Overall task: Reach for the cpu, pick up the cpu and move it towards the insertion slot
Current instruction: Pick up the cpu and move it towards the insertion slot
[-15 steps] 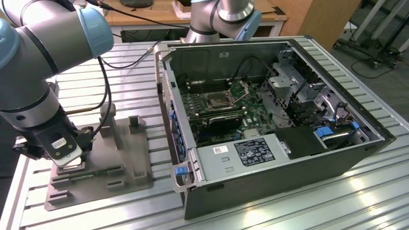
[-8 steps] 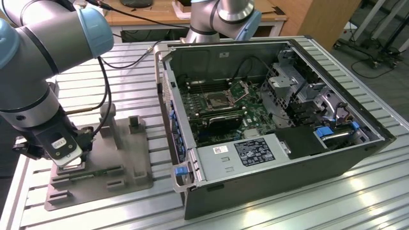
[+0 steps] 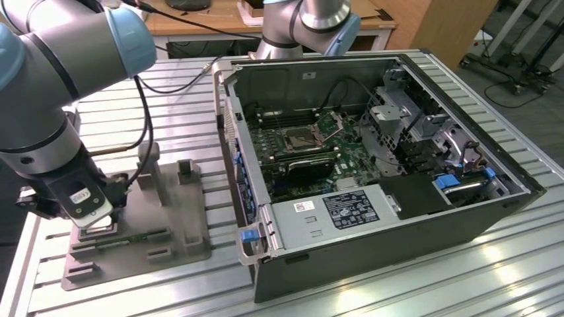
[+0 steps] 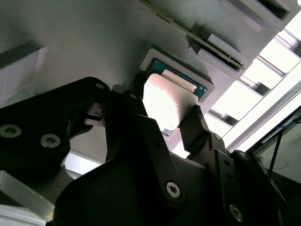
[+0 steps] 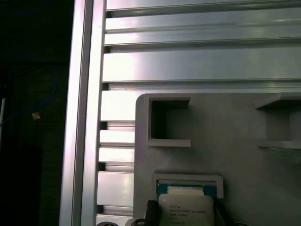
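Second wrist view: fingers (image 4: 197,128) clasp the cpu (image 4: 167,101), seated in the grey tray's (image 4: 94,42) pocket.

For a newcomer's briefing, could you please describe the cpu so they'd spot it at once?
On the exterior view's left, beside the computer case, lies a grey tray. Beneath the gripper, in its recess, sits the cpu: the only flat silvery square among grey blocks.

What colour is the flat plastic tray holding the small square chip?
Plain grey; the plastic tray shows best in the exterior view.
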Available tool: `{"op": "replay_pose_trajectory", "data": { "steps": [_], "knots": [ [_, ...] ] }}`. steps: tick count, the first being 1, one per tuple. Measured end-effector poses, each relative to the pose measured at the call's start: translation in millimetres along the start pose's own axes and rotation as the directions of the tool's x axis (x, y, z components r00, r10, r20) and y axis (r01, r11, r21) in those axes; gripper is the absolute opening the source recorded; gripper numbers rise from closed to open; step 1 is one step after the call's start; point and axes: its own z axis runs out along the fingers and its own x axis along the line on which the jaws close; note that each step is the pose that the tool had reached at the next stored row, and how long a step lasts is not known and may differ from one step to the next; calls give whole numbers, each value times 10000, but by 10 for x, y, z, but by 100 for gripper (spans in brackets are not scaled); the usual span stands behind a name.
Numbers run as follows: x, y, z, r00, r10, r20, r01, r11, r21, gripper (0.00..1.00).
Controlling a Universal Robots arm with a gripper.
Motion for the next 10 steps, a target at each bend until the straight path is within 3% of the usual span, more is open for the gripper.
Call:
{"op": "replay_pose_trajectory", "data": {
  "steps": [10],
  "knots": [
    [0,6,-91,10000,0,1,0,10000,0,55]
  ]
}}
